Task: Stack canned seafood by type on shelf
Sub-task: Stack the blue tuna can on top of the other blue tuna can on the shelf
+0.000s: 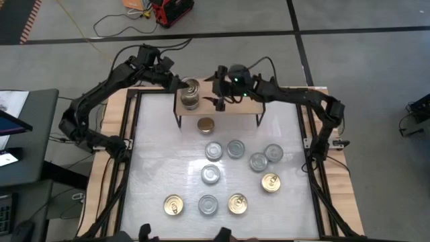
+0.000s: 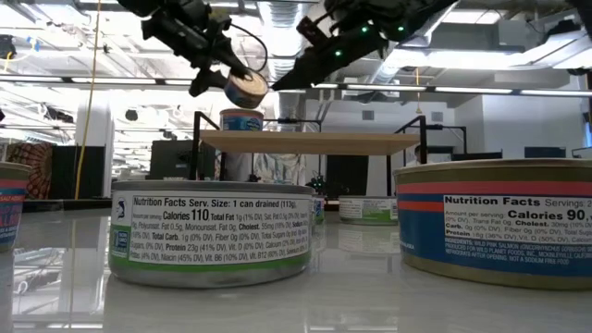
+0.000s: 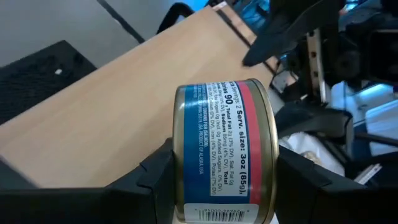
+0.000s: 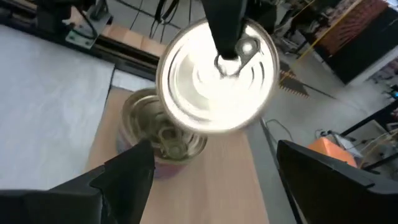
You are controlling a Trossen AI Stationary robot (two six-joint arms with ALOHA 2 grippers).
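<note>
A: Above the shelf [image 1: 218,101], what is hanging?
B: The left gripper [image 3: 217,180] is clamping a blue-and-red can [image 3: 224,149], tilted, over a gold-topped can [image 4: 163,134].
A: And beyond it?
B: The right gripper [image 1: 216,101] is hovering beside, fingers spread wide, holding nothing.

From above, the held can [image 1: 191,87] and the can under it [image 1: 190,101] overlap, so whether they touch cannot be told there. The left gripper [image 1: 180,85] hides part of the held can's side. In the right wrist view the held can's lid [image 4: 217,84] is smeared with blur, and a dark finger [image 4: 225,28] crosses it. At table height, a big can [image 2: 495,222] is cut off by the right edge and another can [image 2: 11,203] by the left edge; the small print on the near can [image 2: 213,231] is mostly too fine to read. The shelf [image 2: 310,141] hides part of the room behind. The gold can [image 1: 205,124] below the shelf shows no label.
</note>
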